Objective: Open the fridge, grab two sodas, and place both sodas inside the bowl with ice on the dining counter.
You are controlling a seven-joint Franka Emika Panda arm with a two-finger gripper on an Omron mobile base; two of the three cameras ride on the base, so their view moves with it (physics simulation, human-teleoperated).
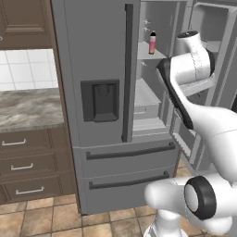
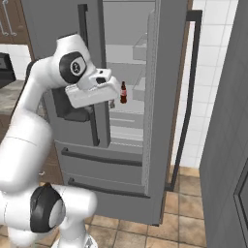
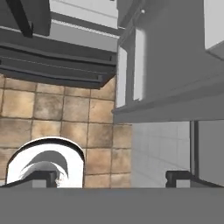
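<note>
Open fridge (image 1: 102,69), pale inner shelf (image 1: 147,56), two soda bottles (image 1: 152,43) upright, on separate shelves

The fridge (image 1: 95,69) is a tall grey French-door model with its left door shut and its right door (image 2: 169,97) swung wide open, showing pale shelves inside. Long dark bar handles run down the doors and across the two lower drawers (image 1: 125,157), and a dark dispenser recess (image 1: 99,100) sits in the shut door. One soda bottle (image 1: 152,43), dark with a red label and dark cap, stands upright on a lower shelf, and a pink one on an upper shelf.
</note>
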